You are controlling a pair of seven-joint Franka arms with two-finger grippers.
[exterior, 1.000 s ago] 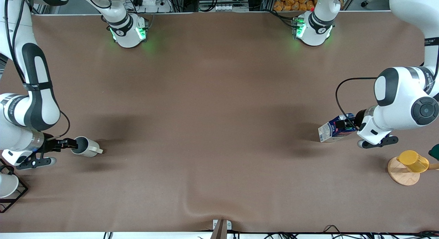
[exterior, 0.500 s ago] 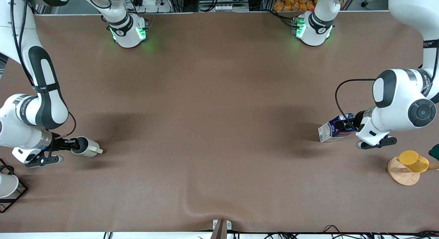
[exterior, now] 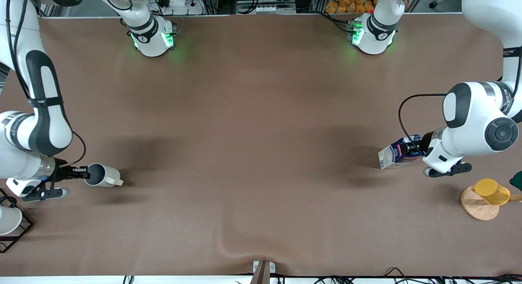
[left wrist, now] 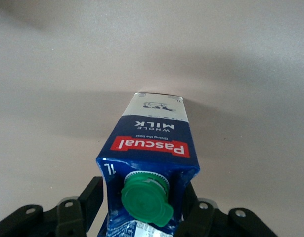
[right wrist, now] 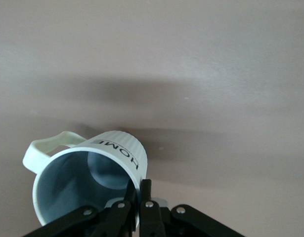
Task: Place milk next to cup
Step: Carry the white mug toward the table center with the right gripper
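We judge slip risk: left pincer clamps the milk tilted, right pincer pinches only the cup rim, both above the worktop

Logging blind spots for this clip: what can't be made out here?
- Milk base: front view, too small to tell whether it touches the table; left gripper covers the top sides.
- Cup underside: right wrist view, hidden by its body; right gripper pinches the rim.
- White cup: front view, cut by the edge.
- Green thing: same.
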